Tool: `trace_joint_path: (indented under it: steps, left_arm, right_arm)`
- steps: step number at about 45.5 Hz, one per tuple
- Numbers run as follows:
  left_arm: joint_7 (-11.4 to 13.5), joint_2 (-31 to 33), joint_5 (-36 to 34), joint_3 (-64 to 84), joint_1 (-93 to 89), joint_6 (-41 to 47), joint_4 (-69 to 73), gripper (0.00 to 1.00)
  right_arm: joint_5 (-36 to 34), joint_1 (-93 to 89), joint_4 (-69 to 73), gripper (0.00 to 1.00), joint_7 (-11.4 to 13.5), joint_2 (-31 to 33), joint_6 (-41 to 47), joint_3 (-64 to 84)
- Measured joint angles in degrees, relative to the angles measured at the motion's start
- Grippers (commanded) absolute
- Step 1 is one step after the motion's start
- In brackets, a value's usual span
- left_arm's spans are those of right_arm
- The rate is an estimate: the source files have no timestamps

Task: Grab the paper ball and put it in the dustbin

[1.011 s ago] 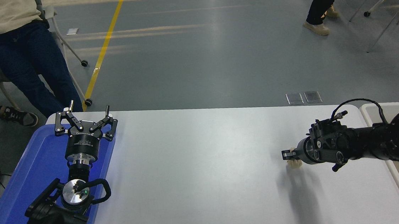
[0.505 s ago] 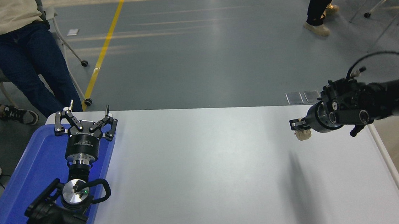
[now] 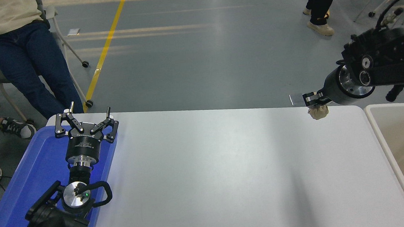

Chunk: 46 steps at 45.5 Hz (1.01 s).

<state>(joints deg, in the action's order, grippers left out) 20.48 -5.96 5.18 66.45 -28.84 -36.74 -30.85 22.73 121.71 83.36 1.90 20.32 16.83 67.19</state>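
My right gripper [image 3: 314, 101] is shut on the paper ball [image 3: 318, 112], a small tan crumpled wad hanging under its fingers. It holds the ball high above the table's far right part, left of the dustbin [image 3: 378, 128], a cream-beige bin at the table's right edge, partly cut off by the picture. My left gripper [image 3: 86, 119] is open and empty, parked over the blue tray at the lower left.
A flat blue tray [image 3: 37, 177] lies at the table's left end under the left arm. A seated person [image 3: 20, 45] is at the far left; another person's legs [image 3: 323, 3] stand at the far right. Chairs stand behind.
My right gripper has lifted the paper ball off the table and carried it up and to the right, towards the dustbin. The left arm has not moved.
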Motion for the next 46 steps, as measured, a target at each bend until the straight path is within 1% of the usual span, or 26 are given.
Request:
trace_joint_path:
  steps: [14,31,39,46]
  left_arm:
    - [0.0,0.0,0.1,0.0,0.0,0.0,0.0,1.00]
    - [0.0,0.0,0.1,0.0,0.0,0.1,0.0,1.00]
    - [0.0,0.0,0.1,0.0,0.0,0.1,0.0,1.00]
    - [0.0,0.0,0.1,0.0,0.0,0.0,0.0,1.00]
  right_arm:
    - [-0.1,6.6,2.9,0.00,0.0,0.7,3.7,0.4]
    - [-0.1,8.9,3.4,0.00,0.0,1.8,7.2,0.7]
    - [0.6,8.8,3.0,0.00,0.1,4.0,9.0,1.2]
    - [2.5,7.5,2.1,0.00,0.2,7.4,9.9,1.5]
